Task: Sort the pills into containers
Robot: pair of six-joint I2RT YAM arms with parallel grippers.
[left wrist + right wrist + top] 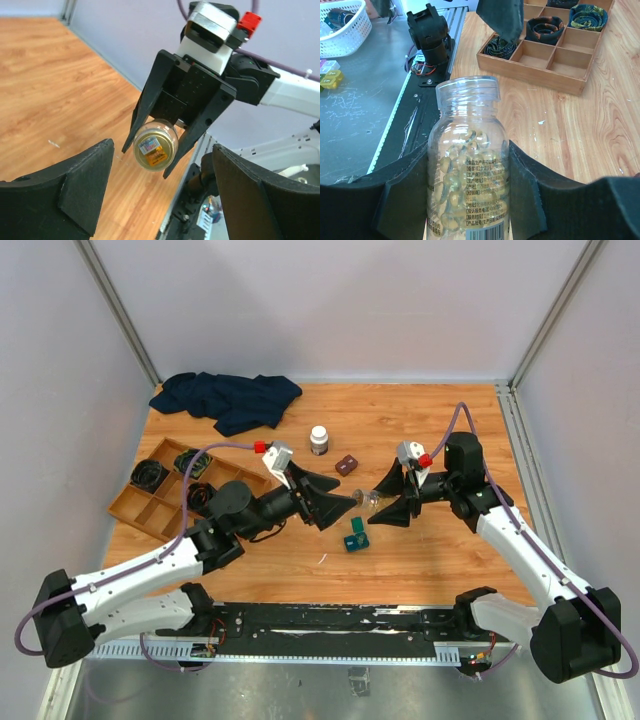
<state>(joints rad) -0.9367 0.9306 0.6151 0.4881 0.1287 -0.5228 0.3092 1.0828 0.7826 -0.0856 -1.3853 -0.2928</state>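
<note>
Right gripper (386, 498) gripping clear pill bottle (467, 165) around body, jaws part-closed on it. Cap on. Long axis lying roughly level, mouth pointing away from right wrist toward left gripper (345, 494), which is gaping wide, empty. Teal case (355, 537) sitting on table (450, 550), just below gap between grippers. Judgement: pouring needing mouth tipped down over case.

You have pale lilac walls (330, 300) around your wooden table (420, 420), metal posts (122, 310) at the far corners; the light seems even, perhaps from overhead.
</note>
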